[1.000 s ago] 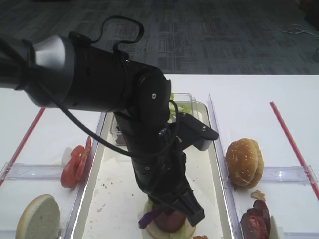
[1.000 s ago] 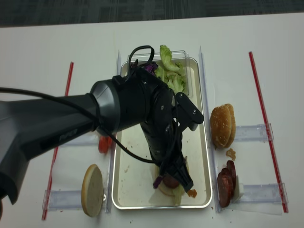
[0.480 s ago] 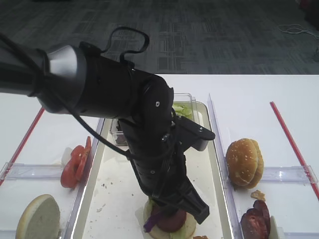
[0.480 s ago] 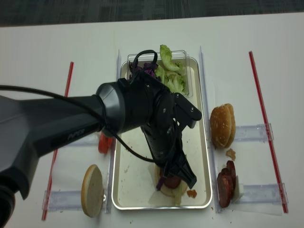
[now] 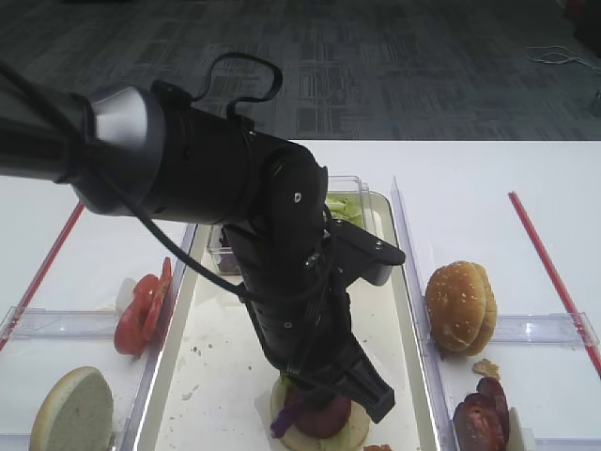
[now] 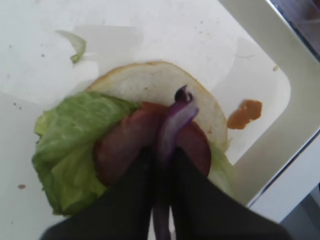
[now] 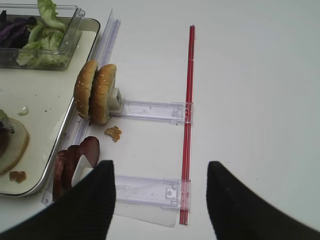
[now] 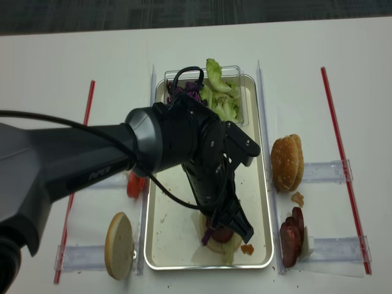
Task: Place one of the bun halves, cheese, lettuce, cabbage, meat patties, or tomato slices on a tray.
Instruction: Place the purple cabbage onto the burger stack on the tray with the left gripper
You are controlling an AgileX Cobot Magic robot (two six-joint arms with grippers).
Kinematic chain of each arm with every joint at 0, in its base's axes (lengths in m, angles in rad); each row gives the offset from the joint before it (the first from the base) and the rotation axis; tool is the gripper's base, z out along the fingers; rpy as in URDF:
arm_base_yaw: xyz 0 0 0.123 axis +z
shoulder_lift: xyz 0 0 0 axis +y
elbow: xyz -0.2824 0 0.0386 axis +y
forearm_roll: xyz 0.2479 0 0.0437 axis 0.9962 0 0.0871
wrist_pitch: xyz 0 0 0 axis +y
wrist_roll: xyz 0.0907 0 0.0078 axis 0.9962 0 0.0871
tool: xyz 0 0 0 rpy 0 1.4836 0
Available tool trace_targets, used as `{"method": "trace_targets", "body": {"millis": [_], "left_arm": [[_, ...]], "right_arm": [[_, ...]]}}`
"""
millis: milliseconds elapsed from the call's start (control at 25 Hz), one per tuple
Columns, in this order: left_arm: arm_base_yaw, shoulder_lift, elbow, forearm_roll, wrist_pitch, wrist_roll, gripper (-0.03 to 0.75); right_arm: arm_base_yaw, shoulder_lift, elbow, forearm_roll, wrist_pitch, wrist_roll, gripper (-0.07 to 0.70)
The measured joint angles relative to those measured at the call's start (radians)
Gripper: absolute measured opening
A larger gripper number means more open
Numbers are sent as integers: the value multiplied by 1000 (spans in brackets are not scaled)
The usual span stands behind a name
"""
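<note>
White tabletop (image 8: 55, 61), dark carpet (image 5: 376, 66) behind.
Left gripper (image 6: 162, 170) pinches cabbage (image 6: 175, 117) near the tray (image 8: 156, 245)'s front edge; right gripper (image 7: 160, 200) spread empty.

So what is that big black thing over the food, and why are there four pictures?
It's a robot arm. Its left gripper is a pincher, shut on a purple cabbage strip over a half-built burger: bun, lettuce, meat patty, all on a tray. Two pictures look down from above. One camera rides on that arm's wrist, so it sees the burger close up. The last rides on the other arm, whose right gripper is open and empty. Beside the tray wait sesame buns, tomato slices and more patties.
</note>
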Motion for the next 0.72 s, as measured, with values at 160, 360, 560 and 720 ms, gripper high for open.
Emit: {"method": "trace_targets", "body": {"millis": [160, 360, 560, 720], "left_arm": [[0, 0, -6, 0, 0, 0, 130], [0, 0, -6, 0, 16, 0, 237], [0, 0, -9, 0, 32, 0, 269], [0, 0, -54, 0, 62, 0, 283]], "right_arm": [[0, 0, 0, 0, 0, 0, 427], [0, 0, 0, 0, 0, 0, 427], [0, 0, 0, 0, 0, 0, 427], [0, 0, 0, 0, 0, 0, 427]]}}
